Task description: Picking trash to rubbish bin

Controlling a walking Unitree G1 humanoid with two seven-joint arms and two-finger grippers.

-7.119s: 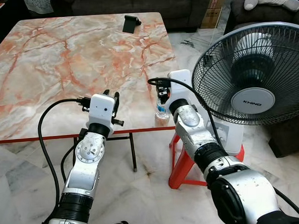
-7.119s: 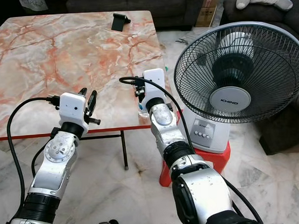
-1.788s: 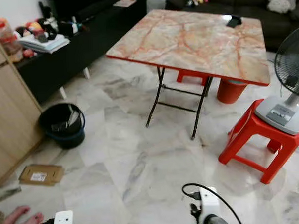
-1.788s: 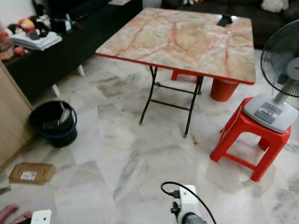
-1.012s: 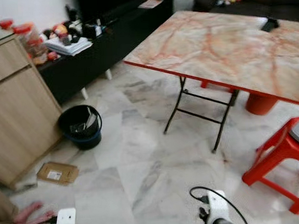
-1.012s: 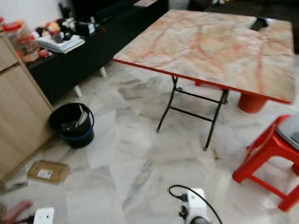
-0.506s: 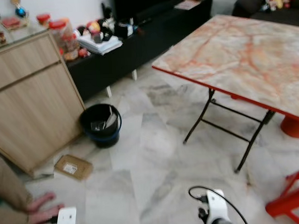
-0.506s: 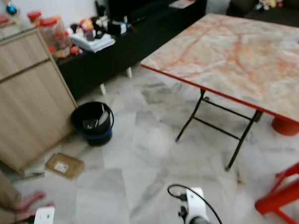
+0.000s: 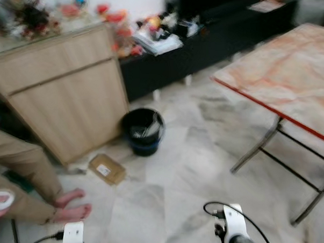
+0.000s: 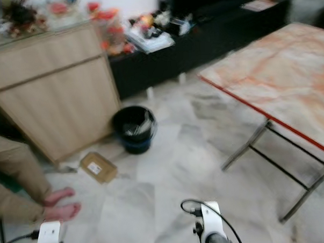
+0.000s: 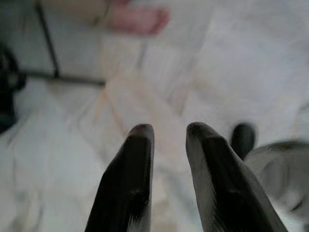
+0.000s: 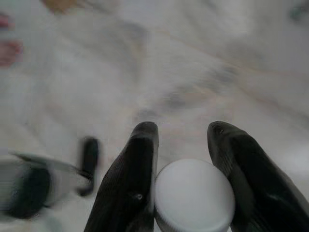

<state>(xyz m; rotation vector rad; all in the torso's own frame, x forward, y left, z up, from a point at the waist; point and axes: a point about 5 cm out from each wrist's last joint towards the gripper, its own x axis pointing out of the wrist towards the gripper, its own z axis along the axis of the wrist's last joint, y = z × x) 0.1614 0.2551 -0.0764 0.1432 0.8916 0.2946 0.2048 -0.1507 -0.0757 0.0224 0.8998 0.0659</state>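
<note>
While the head cameras are blurring a bit, the left eye view is showing the black rubbish bin sitting on the marble floor right by the corner of the wooden cabinet, ahead and somewhat to the robot's left. A flat cardboard box is lying just beside it, and a person's bare feet are resting further left. The folding table is standing off to the right, well apart from the bin.

The right eye view is giving the same layout, with the bin sitting left of centre and both wrists poking up low in the picture.

In the left wrist view, the left gripper is hanging slightly parted with nothing in it, pointing down at the floor.

In the right wrist view, the right gripper is clamping a bottle, its white cap sitting between the two fingers.

So the trash is riding in the right arm, and the bin is lying ahead-left of it, nearer the empty arm's side. My guess is the robot is needing more walking and a leftward turn before any drop.
</note>
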